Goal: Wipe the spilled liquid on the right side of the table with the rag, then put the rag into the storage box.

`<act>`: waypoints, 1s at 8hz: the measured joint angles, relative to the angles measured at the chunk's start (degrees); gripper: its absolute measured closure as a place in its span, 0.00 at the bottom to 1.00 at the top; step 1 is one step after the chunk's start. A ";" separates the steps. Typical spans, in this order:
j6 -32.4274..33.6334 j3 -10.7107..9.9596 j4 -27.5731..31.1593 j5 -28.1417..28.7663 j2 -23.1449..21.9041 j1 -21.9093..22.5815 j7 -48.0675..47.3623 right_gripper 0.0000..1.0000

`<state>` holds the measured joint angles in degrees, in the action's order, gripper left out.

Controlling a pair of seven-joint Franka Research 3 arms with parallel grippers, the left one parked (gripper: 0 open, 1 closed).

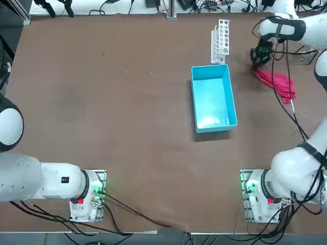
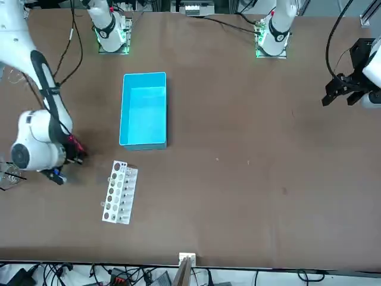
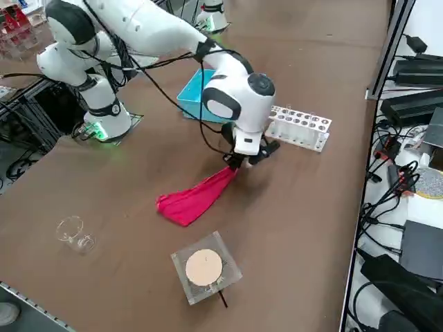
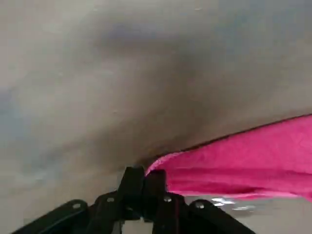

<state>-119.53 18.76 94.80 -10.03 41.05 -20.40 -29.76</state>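
Observation:
The magenta rag [image 1: 278, 83] lies stretched on the table [image 1: 127, 102] at the far right, trailing away from my right gripper [image 1: 259, 57]. The gripper [image 3: 243, 160] is low at the tabletop and shut on the rag's [image 3: 197, 197] near corner. In the wrist view the fingers [image 4: 156, 183] are pressed together at the tip of the rag [image 4: 243, 163]. A small wet glint [image 4: 229, 204] shows beside the cloth; otherwise the spilled liquid does not stand out from the brown surface. The light-blue storage box [image 1: 213, 97] stands left of the rag, with nothing in it.
A white rack with round holes [image 1: 220, 40] stands just beyond the box, close to the gripper. In the right side view a clear glass cup [image 3: 75, 234] and a square mat with a round disc [image 3: 205, 268] sit on the table. Cables hang from the arm.

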 joint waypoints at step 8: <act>2.03 -0.70 -6.22 8.03 2.18 7.34 -6.25 0.99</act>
<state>-117.51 18.06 88.58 -1.99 43.22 -13.06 -36.01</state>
